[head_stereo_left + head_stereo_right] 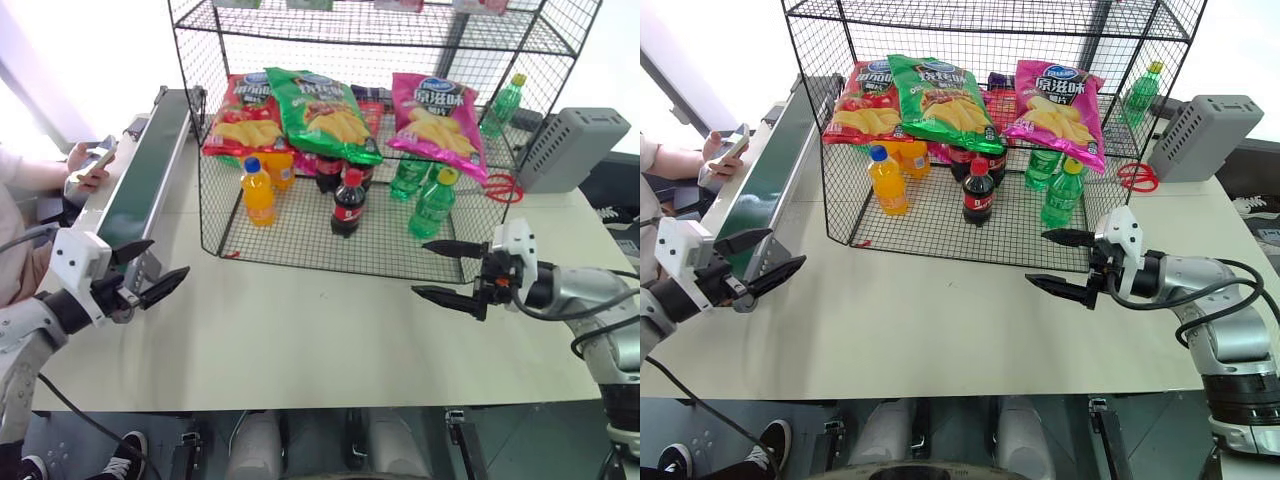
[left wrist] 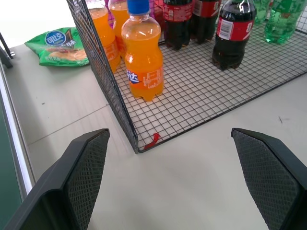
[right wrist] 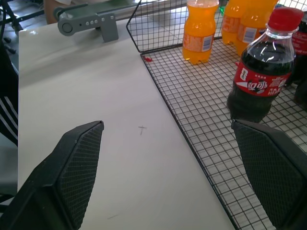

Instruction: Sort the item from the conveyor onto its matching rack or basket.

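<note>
Both sets of fingers, left gripper (image 1: 148,270) and right gripper (image 1: 447,270), hung spread and empty over bare counter (image 1: 300,330); the pink bag (image 1: 437,122) lay at one o'clock, seemingly inside the rack (image 1: 300,230).

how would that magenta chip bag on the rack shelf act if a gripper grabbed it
The magenta-pink crinkly chip bag looks puffed, so probably light for its size and squashy. Its glossy film may slip between fingers. It droops over the black wire-mesh rack tier's edge, so it would likely flop if held by one corner.

conveyor (image 1: 140,180) left of rack (image 1: 380,140) | item (image 1: 437,125) on rack tier | bottles (image 1: 348,203) below
</note>
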Motion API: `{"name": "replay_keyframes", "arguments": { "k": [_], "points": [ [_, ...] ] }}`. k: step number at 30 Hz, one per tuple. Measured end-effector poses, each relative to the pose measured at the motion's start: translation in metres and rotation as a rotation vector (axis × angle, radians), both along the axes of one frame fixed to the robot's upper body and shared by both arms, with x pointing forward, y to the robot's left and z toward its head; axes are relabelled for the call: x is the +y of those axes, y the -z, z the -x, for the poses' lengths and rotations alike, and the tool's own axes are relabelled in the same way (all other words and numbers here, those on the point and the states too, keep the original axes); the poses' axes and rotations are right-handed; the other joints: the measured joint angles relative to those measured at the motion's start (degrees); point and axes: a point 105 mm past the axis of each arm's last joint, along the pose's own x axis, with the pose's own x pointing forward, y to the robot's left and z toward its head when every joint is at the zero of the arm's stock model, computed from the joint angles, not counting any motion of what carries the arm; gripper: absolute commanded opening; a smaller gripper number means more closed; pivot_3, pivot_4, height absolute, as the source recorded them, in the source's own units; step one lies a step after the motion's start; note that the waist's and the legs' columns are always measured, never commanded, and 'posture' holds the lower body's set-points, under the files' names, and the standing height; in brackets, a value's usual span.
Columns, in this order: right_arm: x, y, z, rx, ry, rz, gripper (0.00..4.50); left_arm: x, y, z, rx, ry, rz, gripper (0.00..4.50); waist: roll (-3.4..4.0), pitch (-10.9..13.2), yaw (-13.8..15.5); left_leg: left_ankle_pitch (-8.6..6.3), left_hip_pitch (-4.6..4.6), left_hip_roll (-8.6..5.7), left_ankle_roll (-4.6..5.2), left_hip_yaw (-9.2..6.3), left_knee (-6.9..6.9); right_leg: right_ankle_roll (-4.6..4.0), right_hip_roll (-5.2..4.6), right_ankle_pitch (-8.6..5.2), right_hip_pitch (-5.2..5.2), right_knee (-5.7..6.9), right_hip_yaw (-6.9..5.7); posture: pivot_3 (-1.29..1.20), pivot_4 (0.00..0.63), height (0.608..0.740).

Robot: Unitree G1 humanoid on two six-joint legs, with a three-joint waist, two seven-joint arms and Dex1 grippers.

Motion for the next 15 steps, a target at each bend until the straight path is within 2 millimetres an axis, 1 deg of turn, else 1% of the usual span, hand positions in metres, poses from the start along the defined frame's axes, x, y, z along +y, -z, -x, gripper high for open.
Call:
{"name": "replay_keyframes", "arguments": {
  "k": [3,7,15],
  "points": [
    [-0.0006,-0.0003,-0.0018,0.002,0.0,-0.003,4.44,0.0025,-0.0037,-0.0001,-0.014,-0.01,-0.001,4.33,0.0,0.0,0.0,0.0,0.0,0.0,0.0,0.0,0.0,0.0,0.0,0.0,0.0,0.0,0.0,0.0,0.15,0.74],
    [-0.0013,0.0009,-0.0032,0.003,0.003,-0.003,4.44,0.0032,-0.0008,0.0008,0.004,-0.014,0.001,4.33,0.0,0.0,-0.01,0.0,0.0,0.0,0.0,0.0,0.0,0.0,0.0,0.0,0.0,0.01,0.0,0.0,0.15,0.74],
    [-0.0019,0.0025,-0.0047,-0.007,0.001,0.012,4.44,0.0027,-0.0015,0.0005,-0.001,-0.011,0.0,4.33,0.0,0.0,-0.02,0.0,0.0,0.0,0.0,0.0,0.0,0.0,0.0,0.0,0.0,0.02,0.0,0.0,0.15,0.74]
  ]
}}
